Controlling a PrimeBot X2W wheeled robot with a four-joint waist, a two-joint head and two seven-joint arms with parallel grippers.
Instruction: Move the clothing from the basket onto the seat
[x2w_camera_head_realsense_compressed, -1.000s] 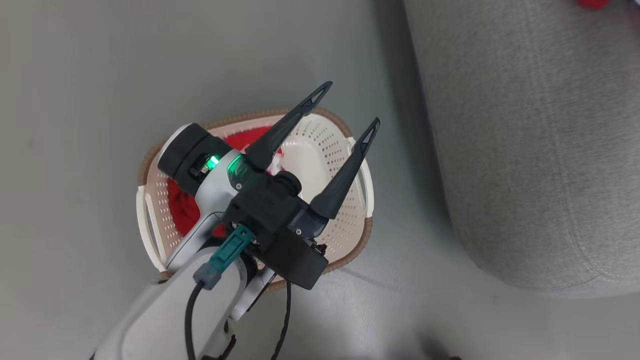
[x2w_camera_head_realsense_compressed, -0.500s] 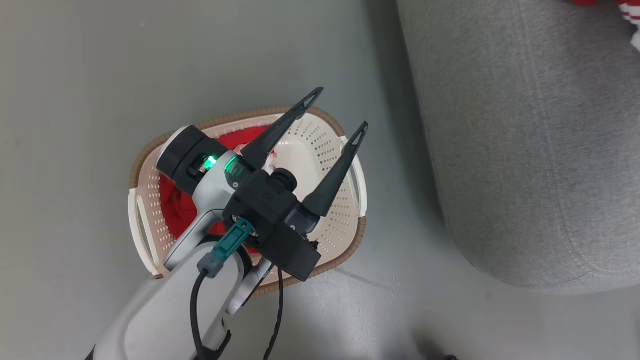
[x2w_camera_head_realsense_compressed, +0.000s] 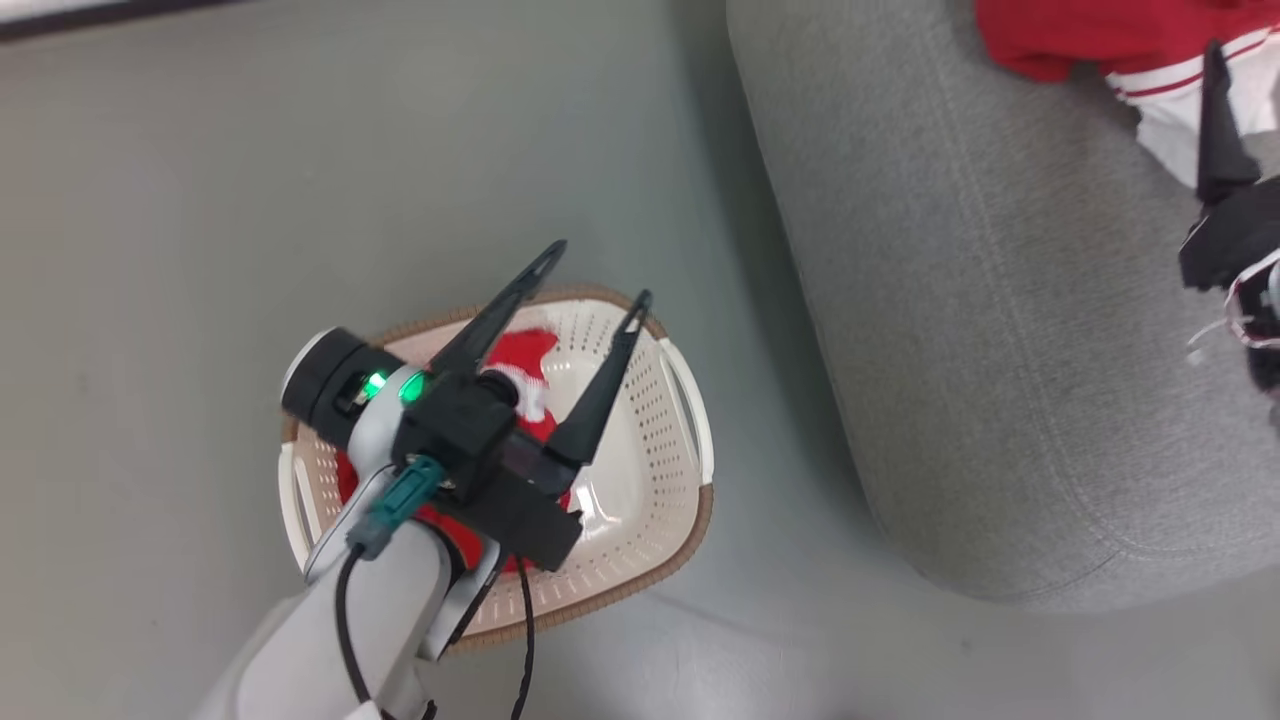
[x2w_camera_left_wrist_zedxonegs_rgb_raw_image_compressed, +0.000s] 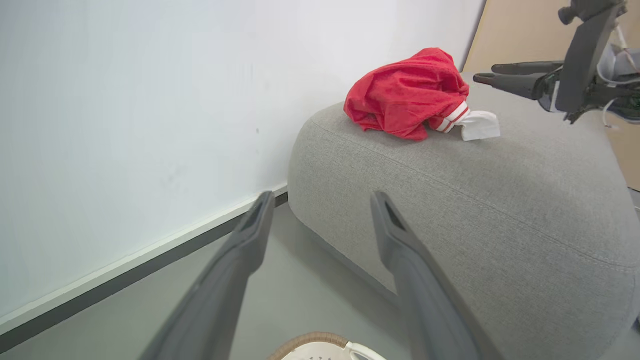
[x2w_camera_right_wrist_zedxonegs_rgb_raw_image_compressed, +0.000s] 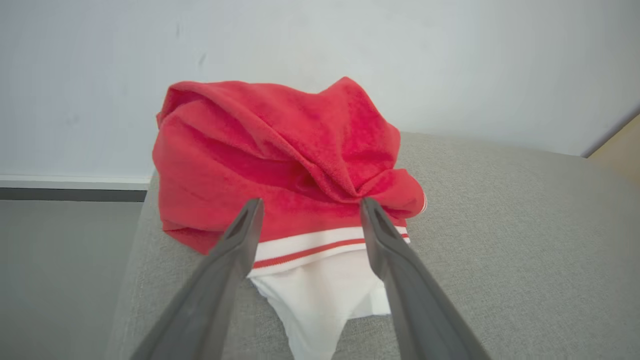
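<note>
Right wrist view has the first red garment (x2w_camera_right_wrist_zedxonegs_rgb_raw_image_compressed: 280, 165) lying bunched on the sofa (x2w_camera_right_wrist_zedxonegs_rgb_raw_image_compressed: 500, 225), near its rounded end by the wall (x2w_camera_right_wrist_zedxonegs_rgb_raw_image_compressed: 300, 40), with the white trim panel turned toward the camera. The right gripper (x2w_camera_right_wrist_zedxonegs_rgb_raw_image_compressed: 311, 201) stands over it with both fingers spread, one on each side of the striped band, pinching nothing; the cloth is let go and rests on the cushion. The second red garment (x2w_camera_head_realsense_compressed: 520, 355) sits in the basket (x2w_camera_head_realsense_compressed: 650, 500) on the floor (x2w_camera_head_realsense_compressed: 150, 250), heaped toward the basket's left side and partly hidden under the left gripper (x2w_camera_head_realsense_compressed: 600, 270). Its fingers are also spread wide and empty, with their tips near the far rim.

The drop-off of one piece looks finished, so about half the job remains. The next move calls for the right arm to lift clear without snagging the trim. The left gripper must dip into the basket, close on a fold and carry it to the sofa.

Since a second ago the head camera has swung. More of the sofa top now shows, with the garment and the right gripper where only a red sliver showed. The left gripper looks smaller against the basket, but it has not sunk toward it.
</note>
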